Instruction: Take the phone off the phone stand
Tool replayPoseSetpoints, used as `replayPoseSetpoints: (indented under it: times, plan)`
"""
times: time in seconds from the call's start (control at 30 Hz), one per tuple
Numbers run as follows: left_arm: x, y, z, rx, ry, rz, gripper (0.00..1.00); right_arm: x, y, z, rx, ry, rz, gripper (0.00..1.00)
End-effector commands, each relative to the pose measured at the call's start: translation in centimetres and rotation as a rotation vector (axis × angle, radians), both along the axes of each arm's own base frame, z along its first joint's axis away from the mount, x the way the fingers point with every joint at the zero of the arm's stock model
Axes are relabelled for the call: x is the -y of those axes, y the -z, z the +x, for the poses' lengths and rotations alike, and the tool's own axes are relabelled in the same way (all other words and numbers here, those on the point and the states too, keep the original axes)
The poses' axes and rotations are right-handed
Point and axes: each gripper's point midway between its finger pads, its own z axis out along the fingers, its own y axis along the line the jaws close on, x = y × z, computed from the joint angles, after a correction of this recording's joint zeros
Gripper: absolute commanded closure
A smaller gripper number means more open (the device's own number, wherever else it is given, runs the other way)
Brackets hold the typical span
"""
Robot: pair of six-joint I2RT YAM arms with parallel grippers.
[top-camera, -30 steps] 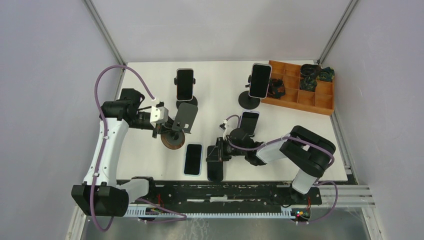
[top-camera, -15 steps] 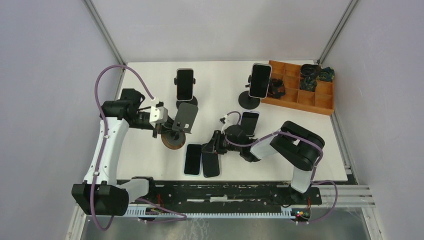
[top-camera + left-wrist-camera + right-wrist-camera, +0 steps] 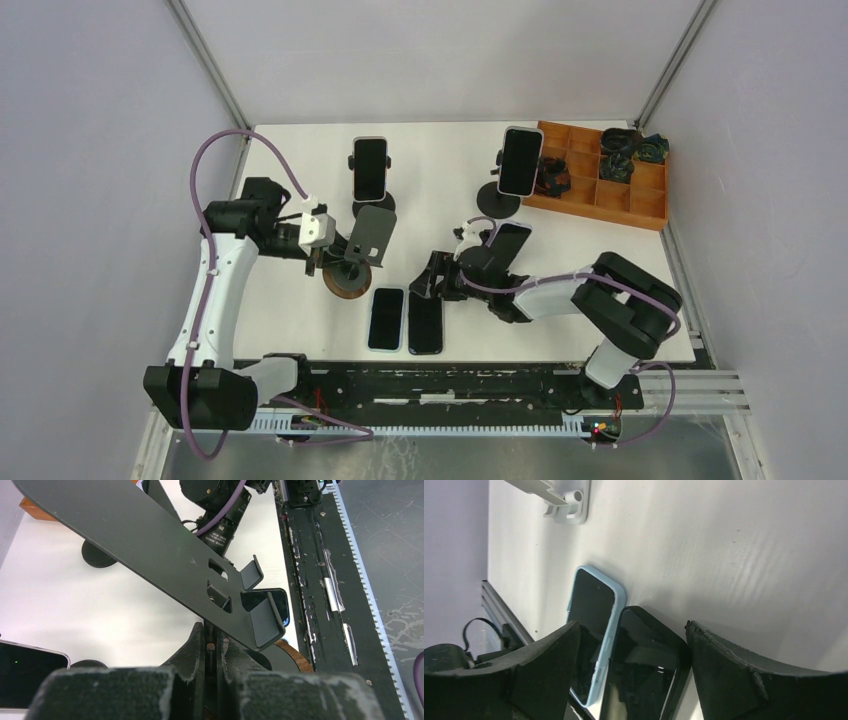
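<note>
Black phone (image 3: 425, 325) lying flat on the bench (image 3: 440, 180) just beneath the released right pincer (image 3: 433, 288), beside a blue-cased phone (image 3: 386, 318); the left pincer (image 3: 212, 645), clenched, grasps the empty phone stand (image 3: 150, 545), so removal appears complete.

Top view: high behind the arm bases, looking down over the whole table (image 3: 440, 165). Left wrist: very close and low, facing past the tilted phone stand (image 3: 150, 545), front rail (image 3: 305, 555) at right. Right wrist: close, angled down at the black phone (image 3: 644, 670) and blue-cased phone (image 3: 591, 620) (both also in the top view, near the front edge).
</note>
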Motion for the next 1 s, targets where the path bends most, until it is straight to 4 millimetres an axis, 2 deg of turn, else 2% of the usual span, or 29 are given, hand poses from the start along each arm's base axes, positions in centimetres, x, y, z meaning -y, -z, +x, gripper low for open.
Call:
replayPoseSetpoints:
  times: [0.0,0.13,0.27,0.37,0.43,0.53,0.77,0.9,0.97]
  plan:
    - [0.5,-1.6,0.0,0.066,0.025,-0.064,0.98,2.6,-0.4,-0.5,0.064,0.009,-0.108,0.17]
    - [0.5,-1.6,0.1,0.069,0.027,-0.065,0.98,4.3,1.1,-3.1,0.027,-0.027,-0.126,0.18]
    - [0.6,-1.8,0.3,0.066,0.026,-0.070,0.98,4.6,2.2,-6.0,-0.020,-0.118,-0.138,0.16]
    - [0.5,-2.0,0.3,0.072,0.025,-0.065,0.98,5.2,2.7,-6.6,-0.013,-0.149,-0.180,0.08]
    - [0.5,-2.0,0.2,0.072,0.025,-0.067,0.98,5.4,2.4,-5.8,0.023,-0.141,-0.223,0.04]
    - [0.6,-2.0,0.3,0.066,0.026,-0.074,0.98,4.6,0.8,-4.0,0.100,-0.134,-0.254,0.02]
    - [0.6,-2.3,0.2,0.074,0.023,-0.070,0.98,1.0,-3.0,0.4,0.224,-0.131,-0.261,0.02]
    - [0.5,-2.4,0.2,0.077,0.022,-0.067,0.98,1.4,-4.8,2.1,0.275,-0.092,-0.300,0.02]
    - [0.5,-2.4,0.2,0.079,0.021,-0.063,0.98,2.2,-5.0,1.7,0.261,-0.098,-0.322,0.02]
